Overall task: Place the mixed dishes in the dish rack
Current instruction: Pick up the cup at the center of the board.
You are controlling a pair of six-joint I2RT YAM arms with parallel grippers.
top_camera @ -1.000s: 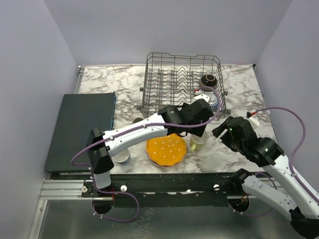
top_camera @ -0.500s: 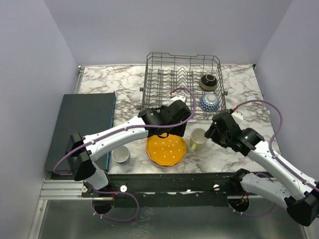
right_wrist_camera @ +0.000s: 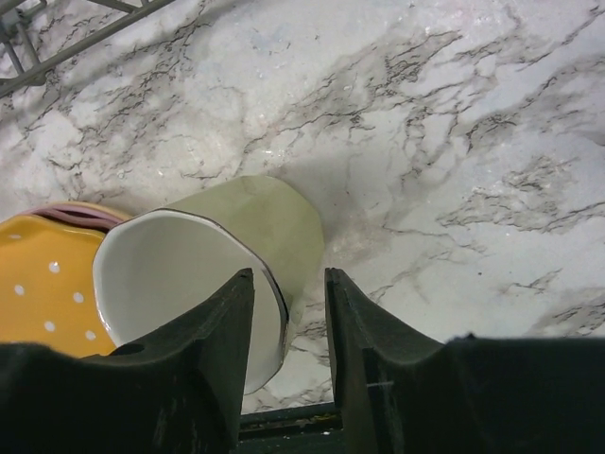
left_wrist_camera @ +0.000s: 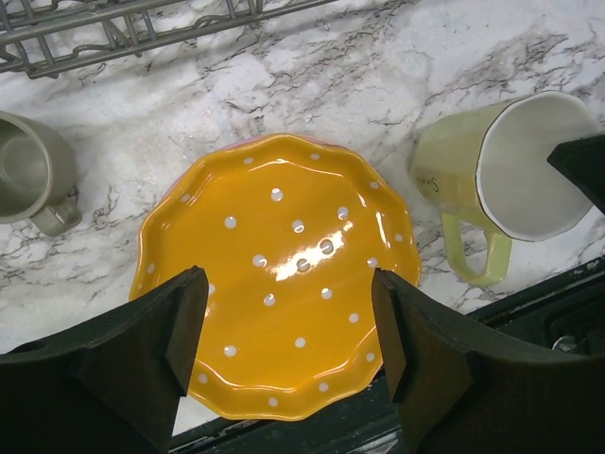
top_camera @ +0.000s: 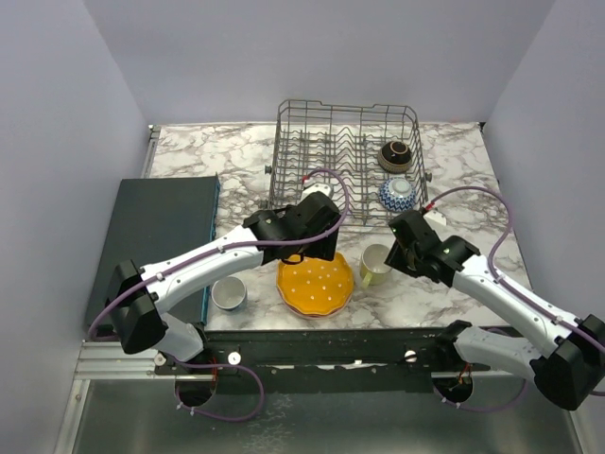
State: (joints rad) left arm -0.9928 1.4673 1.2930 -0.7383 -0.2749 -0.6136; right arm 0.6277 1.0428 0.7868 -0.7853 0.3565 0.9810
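Your marbled surface (top_camera: pixel 189 156) sits between lilac walls (top_camera: pixel 312 57); the rack (top_camera: pixel 284 142) holds two bowls (top_camera: pixel 395 155). Left jaws hang spread above the orange plate (left_wrist_camera: pixel 284 274); right jaws, still apart, straddle the mug (right_wrist_camera: pixel 274 213).

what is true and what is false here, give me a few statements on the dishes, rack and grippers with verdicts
1. The orange dotted plate stands in the dish rack. False: it lies flat on the marble table, in front of the rack.
2. A brown bowl and a blue patterned bowl sit in the rack. True.
3. The right gripper straddles the wall of the yellow mug. True.
4. The left gripper is shut on the plate. False: it is open above it.
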